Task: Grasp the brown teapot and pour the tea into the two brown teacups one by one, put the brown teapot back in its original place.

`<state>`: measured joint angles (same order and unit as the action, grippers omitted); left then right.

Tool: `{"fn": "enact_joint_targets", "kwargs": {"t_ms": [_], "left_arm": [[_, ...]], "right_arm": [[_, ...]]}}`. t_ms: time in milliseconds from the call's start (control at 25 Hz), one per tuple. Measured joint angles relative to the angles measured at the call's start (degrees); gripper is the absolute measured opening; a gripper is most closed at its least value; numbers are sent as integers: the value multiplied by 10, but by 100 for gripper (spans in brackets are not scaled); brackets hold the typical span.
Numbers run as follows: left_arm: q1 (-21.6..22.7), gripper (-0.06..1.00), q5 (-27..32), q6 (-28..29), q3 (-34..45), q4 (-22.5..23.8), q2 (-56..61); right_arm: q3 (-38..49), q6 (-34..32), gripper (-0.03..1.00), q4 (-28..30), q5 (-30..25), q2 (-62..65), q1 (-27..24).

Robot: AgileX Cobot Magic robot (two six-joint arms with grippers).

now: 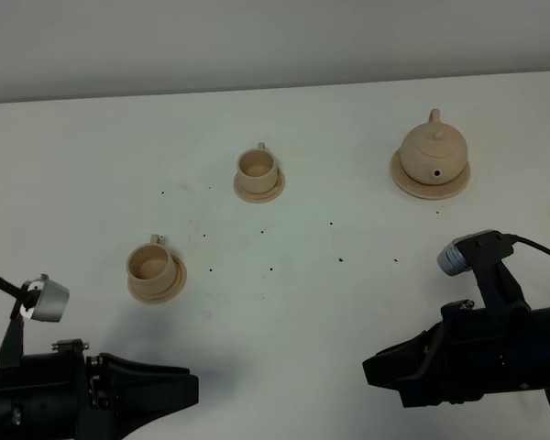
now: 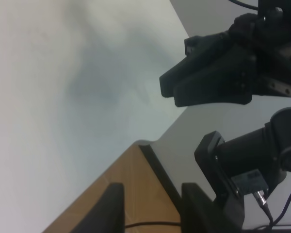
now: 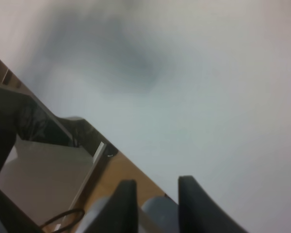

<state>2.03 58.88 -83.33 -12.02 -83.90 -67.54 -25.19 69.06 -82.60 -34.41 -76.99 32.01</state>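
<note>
The brown teapot [image 1: 432, 149] stands upright on its wide saucer [image 1: 456, 183] at the far right, spout towards the front. One brown teacup [image 1: 257, 167] on a small saucer sits at the far centre. The other teacup [image 1: 150, 263] on its saucer sits at the left. My left gripper [image 1: 192, 389] is raised at the front left, open and empty; its fingers [image 2: 112, 208] show in the left wrist view. My right gripper [image 1: 368, 370] is at the front right, well in front of the teapot, half open and empty. It also shows in the left wrist view [image 2: 166, 87].
The white table [image 1: 312, 293] carries several small dark specks between the cups and the arms. The wrist views show the table's front edge with brown wood [image 2: 131, 184] and a grey floor [image 3: 43, 170] beyond it. A cable [image 1: 541, 246] runs from the right arm.
</note>
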Motion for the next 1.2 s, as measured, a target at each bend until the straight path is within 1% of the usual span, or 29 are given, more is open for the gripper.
{"fn": "enact_joint_targets", "kwargs": {"t_ms": [120,240,320,400,520,640,680,720,760,800,840,880,920,1000,1200], "left_arm": [[0,33,4,34,-26,3,35],[0,33,13,96,-76,21,100],[0,33,6,160,-121,55,163],[0,33,-11,236,-164,111,227],[0,33,-36,375,-223,244,323],[0,33,-40,550,-258,439,409],[0,33,-36,597,-263,498,429],[0,33,-27,649,-264,569,449],[0,33,-12,693,-264,636,465],[0,33,5,731,-264,685,477],[0,33,18,756,-264,735,488],[0,33,32,779,-264,772,498],[0,33,42,793,-264,796,506],[0,33,50,804,-260,817,519],[0,32,44,822,-205,824,541]], "right_arm": [[-8,4,24,1,1,5,0],[-26,5,24,5,1,17,0],[-40,5,24,13,2,22,0],[-52,3,24,19,2,25,0],[-65,2,24,26,2,25,0],[-73,2,24,30,1,25,0],[-75,2,24,32,1,25,0],[-77,2,24,34,1,25,0],[-80,2,24,37,1,25,0],[-82,2,24,39,1,25,0],[-84,2,24,40,1,25,0],[-86,1,24,42,1,25,0],[-88,1,24,42,1,25,0],[-92,1,24,42,1,25,0],[-93,1,24,42,5,25,0]]}}
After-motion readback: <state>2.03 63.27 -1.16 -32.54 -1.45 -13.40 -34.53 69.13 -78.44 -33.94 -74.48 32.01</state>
